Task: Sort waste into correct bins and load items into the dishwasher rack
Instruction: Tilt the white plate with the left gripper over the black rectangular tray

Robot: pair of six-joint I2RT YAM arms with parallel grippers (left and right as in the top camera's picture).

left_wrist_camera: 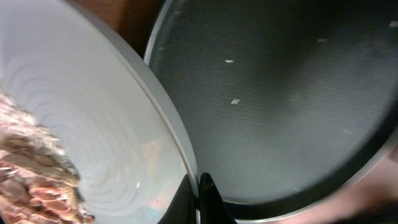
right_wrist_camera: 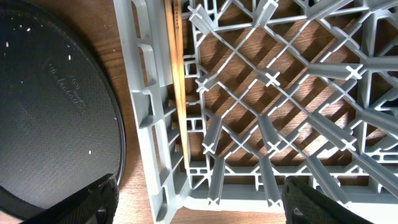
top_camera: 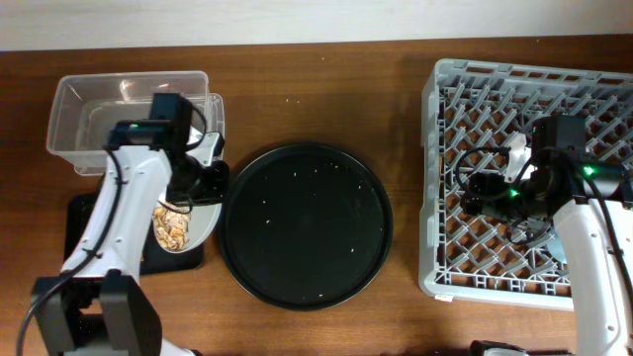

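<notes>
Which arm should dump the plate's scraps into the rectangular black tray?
Left. The left fingers grip the plate, tilted over the tray with scraps on it; the right fingers hang open over the rack.

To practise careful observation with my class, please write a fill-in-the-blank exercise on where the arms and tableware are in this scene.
1. The left gripper is shut on the plate at its ____.
2. The right gripper, above the dishwasher rack, is ____.
3. The round black tray lies ____ the plate and the dishwasher rack.
4. The food scraps lie on the ____.

Missing words: rim; open; between; plate.
</notes>
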